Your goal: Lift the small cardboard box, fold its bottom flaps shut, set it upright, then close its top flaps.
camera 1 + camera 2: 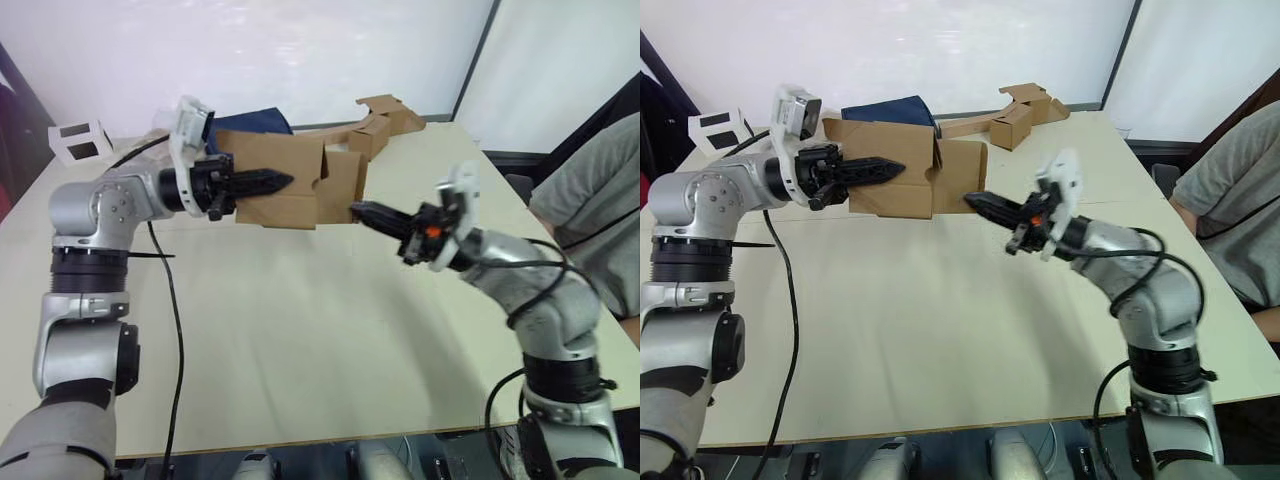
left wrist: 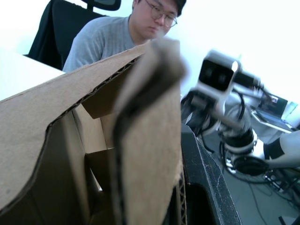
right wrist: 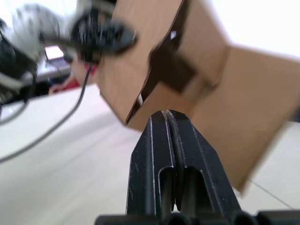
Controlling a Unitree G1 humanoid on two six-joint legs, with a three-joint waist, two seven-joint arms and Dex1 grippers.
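Observation:
The small cardboard box (image 1: 280,155) is plain brown and hangs on its side well above the table, its loose flaps (image 1: 342,185) facing my right arm. My left gripper (image 1: 288,180) is shut on one wall of the box; the left wrist view shows the corrugated wall (image 2: 145,140) pinched against a black finger (image 2: 201,178). My right gripper (image 1: 355,210) is shut with nothing in it. Its tip sits at the lower edge of the flaps, and the right wrist view shows the joined fingers (image 3: 164,140) pointing at the box's open end (image 3: 173,70).
A brown cardboard box joined to a long strip (image 1: 380,120) lies at the table's far edge beside a dark blue bag (image 1: 255,120). A white box with black windows (image 1: 80,140) sits far left. A person (image 1: 590,200) sits at right. A black cable (image 1: 175,330) crosses the table.

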